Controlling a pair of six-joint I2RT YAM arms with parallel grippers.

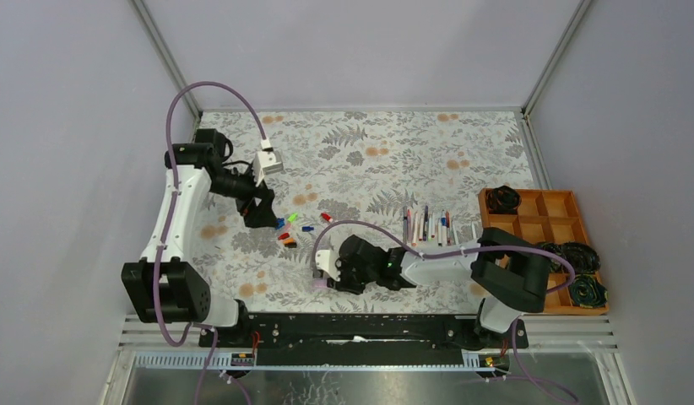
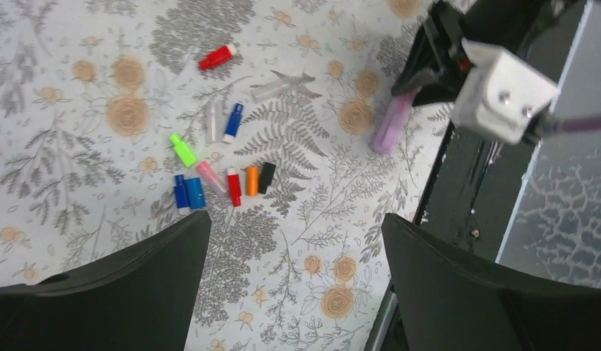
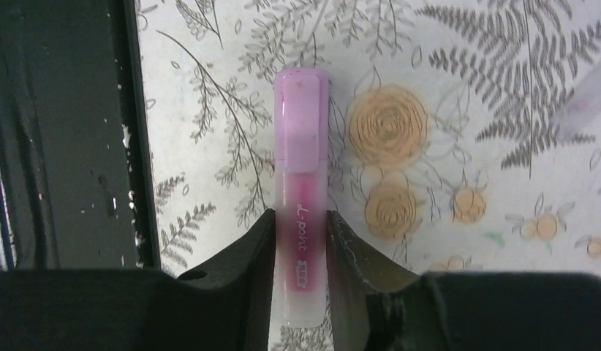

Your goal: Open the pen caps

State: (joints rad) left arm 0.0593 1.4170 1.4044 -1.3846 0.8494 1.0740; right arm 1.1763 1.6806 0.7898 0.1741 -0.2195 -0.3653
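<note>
Fern-printed surface [image 1: 394,143] lies under both arms. Right end effector [image 3: 301,219] is clenched on the pink pen [image 3: 301,197], fingers pressed to both sides of the barrel. Its lilac cap [image 3: 303,121] is on, jutting ahead by the near edge. Left end effector [image 2: 295,223] is spread wide, grasping nothing, above the loose pen caps [image 2: 224,183]. Other pens [image 1: 428,226] lie in a row beside the wooden tray [image 1: 555,205].

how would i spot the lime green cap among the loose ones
On the floral table, find the scatter of loose pen caps below the open left gripper. The lime green cap lies at that cluster's edge, near two blue caps. It is the only green one, far brighter than the blue, red, orange and black caps nearby.
</note>
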